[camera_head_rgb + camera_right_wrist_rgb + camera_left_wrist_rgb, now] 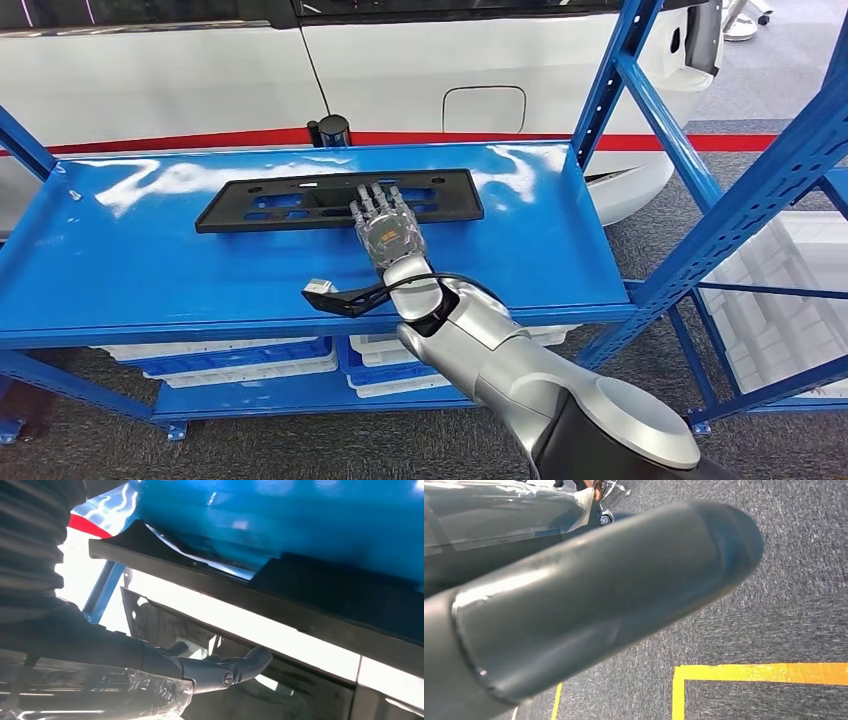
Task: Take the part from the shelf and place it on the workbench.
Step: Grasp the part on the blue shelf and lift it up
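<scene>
The part [270, 205] is a long flat black plastic frame with cut-outs, lying across the back middle of the blue shelf top [150, 270]. My right hand [388, 228] reaches in over the shelf, its fingers stretched out flat over the part's right half at the near edge. In the right wrist view the dark fingers [240, 667] lie straight beside the part's black edge [280, 600], with nothing gripped. My left hand [574, 610] hangs low over grey carpet; its thick grey thumb hides the fingers.
A white car [400, 70] with a red stripe stands right behind the shelf. Blue uprights [740, 210] rise at the shelf's right end. White and blue bins [240, 360] sit on the lower level, more white bins [790, 290] at right. Yellow tape [764, 672] marks the floor.
</scene>
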{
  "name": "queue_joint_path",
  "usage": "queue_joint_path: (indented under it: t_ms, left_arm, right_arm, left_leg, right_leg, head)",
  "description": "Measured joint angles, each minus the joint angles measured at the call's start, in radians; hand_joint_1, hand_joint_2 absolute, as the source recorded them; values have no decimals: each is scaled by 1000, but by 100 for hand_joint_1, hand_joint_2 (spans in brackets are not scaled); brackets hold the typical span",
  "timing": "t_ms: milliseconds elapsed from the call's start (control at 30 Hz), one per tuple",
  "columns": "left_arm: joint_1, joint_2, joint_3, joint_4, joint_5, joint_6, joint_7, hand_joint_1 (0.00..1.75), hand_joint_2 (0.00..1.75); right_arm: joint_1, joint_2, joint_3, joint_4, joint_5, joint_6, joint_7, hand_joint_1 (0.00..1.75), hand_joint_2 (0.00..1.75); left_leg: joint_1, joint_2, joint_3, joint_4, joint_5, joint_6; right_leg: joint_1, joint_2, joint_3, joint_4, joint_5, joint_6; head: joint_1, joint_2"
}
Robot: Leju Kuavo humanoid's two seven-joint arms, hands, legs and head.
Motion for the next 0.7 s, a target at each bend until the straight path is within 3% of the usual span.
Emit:
queue_joint_path:
  t_ms: [267, 667, 700]
  left_arm:
    - [2, -14, 84, -8, -38, 0, -14, 0, 0]
    - [2, -18, 140, -9, -77, 0, -28, 0, 0]
    - [2, -19, 148, -9, -83, 0, -30, 0, 0]
  right_arm:
    - [-5, -1, -17, 40, -15, -18, 13, 0, 175]
    - [-10, -3, -30, 61, -17, -24, 52, 0, 175]
    - [-11, -3, -31, 63, -18, -24, 55, 6, 175]
  left_leg:
    - [0, 0, 0, 0, 0, 0]
    - [0, 0, 0, 0, 0, 0]
    - [0, 0, 0, 0, 0, 0]
  right_leg:
    - [0, 0, 0, 0, 0, 0]
    - [0, 0, 0, 0, 0, 0]
    - [0, 0, 0, 0, 0, 0]
  head:
    - [0, 0]
    - [0, 0]
    - [0, 0]
